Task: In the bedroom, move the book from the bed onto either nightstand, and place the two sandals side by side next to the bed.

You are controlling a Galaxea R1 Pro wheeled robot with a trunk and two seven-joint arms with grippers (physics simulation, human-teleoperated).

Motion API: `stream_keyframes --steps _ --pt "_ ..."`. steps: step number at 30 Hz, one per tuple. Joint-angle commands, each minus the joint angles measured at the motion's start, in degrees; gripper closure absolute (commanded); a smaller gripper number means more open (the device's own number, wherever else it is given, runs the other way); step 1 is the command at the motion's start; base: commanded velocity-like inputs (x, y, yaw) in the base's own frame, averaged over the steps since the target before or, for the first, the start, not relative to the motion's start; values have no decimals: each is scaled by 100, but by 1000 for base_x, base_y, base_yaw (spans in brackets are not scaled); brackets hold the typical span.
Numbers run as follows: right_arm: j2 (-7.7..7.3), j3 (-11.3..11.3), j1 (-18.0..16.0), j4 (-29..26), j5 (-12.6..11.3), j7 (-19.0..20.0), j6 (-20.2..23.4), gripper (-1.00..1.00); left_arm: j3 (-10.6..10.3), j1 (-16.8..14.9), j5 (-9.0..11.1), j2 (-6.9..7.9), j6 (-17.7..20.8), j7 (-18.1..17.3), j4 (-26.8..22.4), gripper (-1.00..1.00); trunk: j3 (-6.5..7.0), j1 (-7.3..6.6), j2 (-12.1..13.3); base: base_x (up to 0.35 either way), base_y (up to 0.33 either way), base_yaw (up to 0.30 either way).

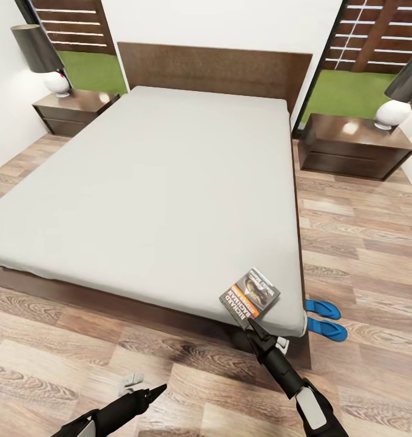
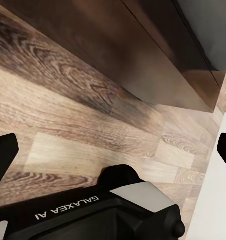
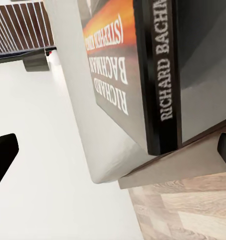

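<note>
Your left gripper (image 1: 150,393) hangs low over the wood floor (image 1: 60,346) in front of the bed's foot, fingers wide open. In the left wrist view the two dark fingertips (image 2: 4,156) sit at opposite edges with bare floor between them. Nothing in it either way. A small grey thing (image 1: 131,381) shows just beside it; it is part of the gripper itself.

Your right gripper (image 1: 249,325) reaches up to the near right corner of the bed (image 1: 157,182), tip right at the near edge of the book (image 1: 249,294). In the right wrist view the book (image 3: 138,75) is close up, spine reading "Richard Bachman", and the fingertips (image 3: 3,155) stand wide apart at the picture's sides, not pinching it. The book lies flat on the grey mattress at that corner, overhanging slightly.

The two sandals (image 1: 324,319) are on the floor just beside the bed's right side near the foot, side by side, partly tucked under the frame.

Further back: the left nightstand (image 1: 75,110) and the right nightstand (image 1: 357,145) flank the headboard (image 1: 215,70), each with a lamp (image 1: 43,57) on top. Windows behind show green outside.
</note>
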Motion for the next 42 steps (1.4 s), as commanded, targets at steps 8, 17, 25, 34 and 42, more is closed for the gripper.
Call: stream_keyframes --steps 8,17,25,34,42 --pt "6 -27 -4 -1 -5 14 51 -100 -30 -3 44 3 -4 -5 9 -100 -3 0 -2 95 0 0" --pt "6 -27 -4 -1 -5 13 47 -100 -30 -3 43 3 -4 -4 11 -100 -3 0 -2 4 0 0" --pt "6 -27 -4 -1 -5 13 47 -100 -30 -3 42 3 -4 -7 11 -100 -3 0 -2 0 0 0" --pt "6 -27 -4 -1 -5 13 47 -100 -30 -3 42 3 -4 -10 13 -100 -3 0 -2 58 0 0" --pt "6 -27 -4 -1 -3 13 42 -100 -30 -3 42 3 -4 -7 13 -100 -3 0 -2 1 0 0"
